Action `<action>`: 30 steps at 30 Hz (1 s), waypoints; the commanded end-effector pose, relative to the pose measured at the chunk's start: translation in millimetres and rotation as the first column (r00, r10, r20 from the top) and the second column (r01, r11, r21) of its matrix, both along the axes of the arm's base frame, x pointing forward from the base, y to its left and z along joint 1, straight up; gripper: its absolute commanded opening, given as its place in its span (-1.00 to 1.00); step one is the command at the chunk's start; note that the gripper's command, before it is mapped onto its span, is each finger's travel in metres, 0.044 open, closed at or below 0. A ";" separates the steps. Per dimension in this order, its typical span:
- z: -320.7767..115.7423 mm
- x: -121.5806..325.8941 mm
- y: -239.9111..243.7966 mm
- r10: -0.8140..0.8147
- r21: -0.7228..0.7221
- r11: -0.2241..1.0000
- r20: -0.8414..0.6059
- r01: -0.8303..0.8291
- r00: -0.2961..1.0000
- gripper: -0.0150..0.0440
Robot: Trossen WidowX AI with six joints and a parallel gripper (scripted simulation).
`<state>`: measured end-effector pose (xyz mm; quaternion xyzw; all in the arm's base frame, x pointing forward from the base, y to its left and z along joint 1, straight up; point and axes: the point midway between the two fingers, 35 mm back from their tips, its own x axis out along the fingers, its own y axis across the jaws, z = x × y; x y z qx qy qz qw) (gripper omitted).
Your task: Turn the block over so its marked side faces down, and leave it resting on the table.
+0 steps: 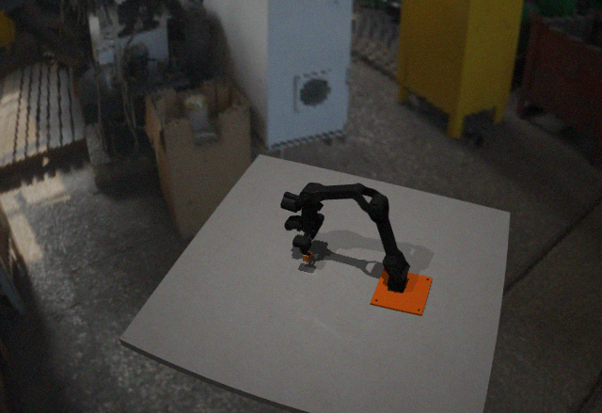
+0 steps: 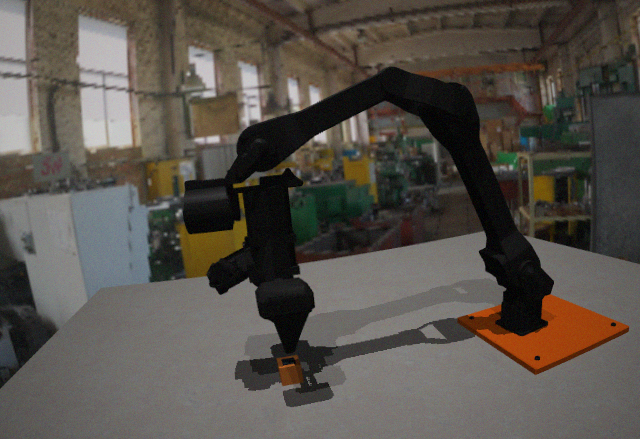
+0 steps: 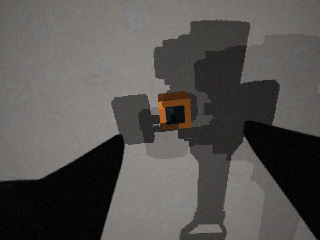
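A small orange block (image 1: 307,257) (image 2: 290,373) (image 3: 187,114) rests on the table (image 1: 233,321) (image 2: 155,372) (image 3: 60,65). Its dark square mark shows on the top face in the wrist view and partly in the exterior view. My gripper (image 3: 182,133) is open and empty, pointing down above the block. In the wrist view the block lies between the two fingers' lines, slightly beyond the tips and nearer the left one. In the exterior view the near finger ends just above the block and hides part of its top.
The arm stands on an orange base plate (image 1: 418,296) (image 2: 584,331) to the right of the block. The arm's shadows fall on the table around the block. The table's left edge shows in the top view, beyond the block.
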<state>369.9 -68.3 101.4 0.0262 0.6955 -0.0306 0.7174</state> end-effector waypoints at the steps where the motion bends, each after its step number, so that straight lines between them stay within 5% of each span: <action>1: -8.4 -0.9 1.0 -0.006 0.003 1.000 -0.002 0.006 1.000 1.00; 30: -54.9 0.3 0.9 -0.006 0.003 1.000 -0.002 0.006 1.000 1.00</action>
